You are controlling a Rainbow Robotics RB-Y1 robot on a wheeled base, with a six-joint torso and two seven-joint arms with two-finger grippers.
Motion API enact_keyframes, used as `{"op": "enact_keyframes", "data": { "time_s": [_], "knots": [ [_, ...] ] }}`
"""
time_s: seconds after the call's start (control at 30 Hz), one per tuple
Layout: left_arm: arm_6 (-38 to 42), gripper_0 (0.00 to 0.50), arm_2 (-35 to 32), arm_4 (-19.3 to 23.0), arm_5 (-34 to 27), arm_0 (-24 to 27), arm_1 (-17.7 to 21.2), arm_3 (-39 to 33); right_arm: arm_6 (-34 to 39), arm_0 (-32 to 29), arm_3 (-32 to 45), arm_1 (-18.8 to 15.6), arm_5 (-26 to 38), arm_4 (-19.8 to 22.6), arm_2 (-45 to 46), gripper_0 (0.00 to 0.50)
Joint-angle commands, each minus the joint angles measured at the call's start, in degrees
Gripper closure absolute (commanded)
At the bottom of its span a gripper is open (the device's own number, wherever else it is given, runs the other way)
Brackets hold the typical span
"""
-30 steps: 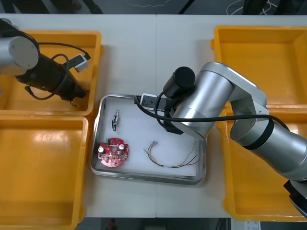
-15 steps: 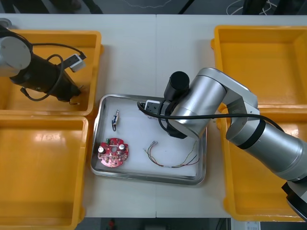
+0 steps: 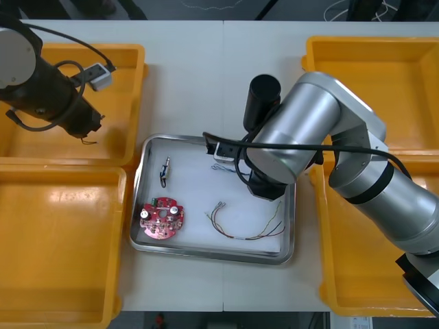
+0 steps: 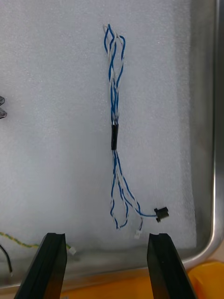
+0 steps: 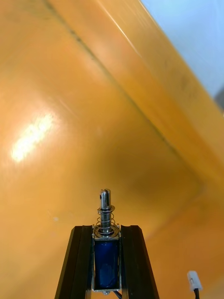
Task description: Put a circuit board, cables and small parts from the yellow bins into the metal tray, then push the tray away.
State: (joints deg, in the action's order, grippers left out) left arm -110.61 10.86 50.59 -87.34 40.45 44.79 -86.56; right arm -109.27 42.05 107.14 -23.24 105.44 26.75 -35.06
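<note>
At the table's left side, over the far yellow plastic bin (image 3: 134, 62), the left gripper (image 3: 94, 123) is clamped on a small metal part with a blue body (image 5: 106, 259). In the left wrist view the black fingers (image 5: 79, 254) are seen pressed against its two flat sides, a sprung pin stands out past the fingertips, and the bin's bare floor lies beyond. The part is judged light and stiff but smooth, so a hold across the blue body is to be preferred to one on the pin, which would likely give under pressure. A thin lead with a white plug (image 5: 193, 281) appears to hang from it and could be caught on the bin's wall. In the shiny metal tray (image 3: 206, 253) with its white lining, a second small metal part (image 3: 164, 171) is laid by the far-left corner, a round red circuit board (image 3: 162, 218) by the near-left corner, and a thin red and yellow cable (image 3: 243, 226) along the near edge. By the far edge lies a twisted blue and white cable (image 4: 114, 135), judged soft and light, best taken at its black sleeve. Over it the right gripper (image 4: 106, 239) is held spread, grasping nothing
</note>
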Motion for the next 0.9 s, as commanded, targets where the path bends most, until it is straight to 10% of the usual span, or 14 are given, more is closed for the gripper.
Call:
{"op": "enact_keyframes", "data": {
  "time_s": [0.03, 0.47, 0.9],
  "knots": [
    [14.2, 0.499, -1.9, -1.9, -5.6, -0.4, 2.1, -8.1, 1.1, -0.1, 5.6, 2.7, 4.6, 1.2, 7.2, 0.0],
    [35.0, 0.497, -1.9, -6.0, -22.4, 2.3, -5.9, -21.7, 4.9, -1.0, 20.1, 0.0, 4.6, 2.3, 20.8, 0.0],
    [48.8, 0.497, 2.2, -8.6, -22.7, 5.3, -14.7, -27.1, 21.8, -10.6, 31.7, -9.5, 4.6, 2.8, 29.9, 0.0]
  ]
}}
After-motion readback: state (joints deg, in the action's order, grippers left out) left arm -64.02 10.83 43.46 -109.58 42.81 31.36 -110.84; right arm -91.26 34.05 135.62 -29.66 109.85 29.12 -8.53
